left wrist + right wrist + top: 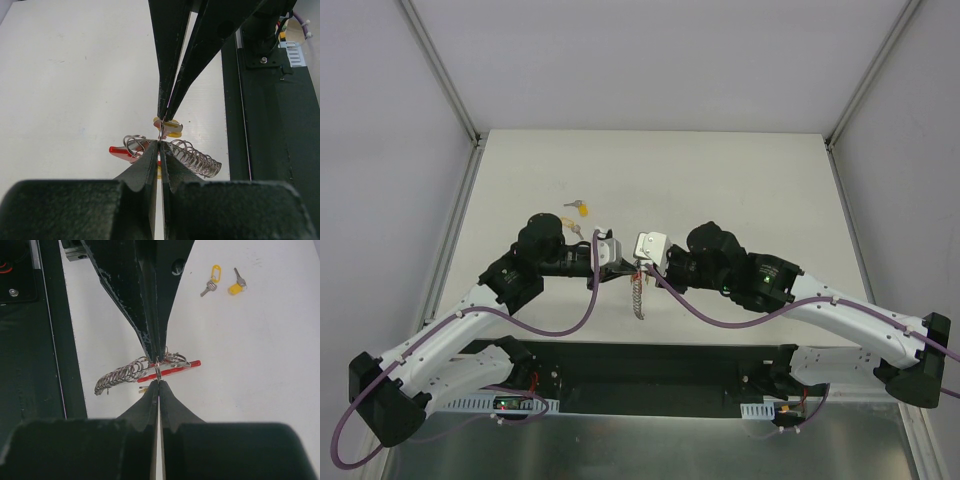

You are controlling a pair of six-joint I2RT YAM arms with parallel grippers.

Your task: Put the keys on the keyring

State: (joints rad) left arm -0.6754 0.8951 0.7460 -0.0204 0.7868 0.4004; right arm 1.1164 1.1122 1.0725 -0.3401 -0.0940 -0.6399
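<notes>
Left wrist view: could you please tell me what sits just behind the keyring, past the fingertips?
Just behind the keyring a yellow key head shows at the tip of the right gripper. Its blade is covered by the fingers, so whether it is threaded cannot be seen.

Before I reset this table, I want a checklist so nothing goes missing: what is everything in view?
keyring: one, red clip with silver coil, between the arms' tips
key at the keyring: at least one, yellow head, beside the closed tips
loose keys: two, silver with yellow tags, on the table beyond the arms
table: one, off-white, under everything
cables: two, purple, along the arms
left arm: one, white and black, jaws shut on the keyring
right arm: one, white and black, jaws shut, tips at the keyring
</notes>
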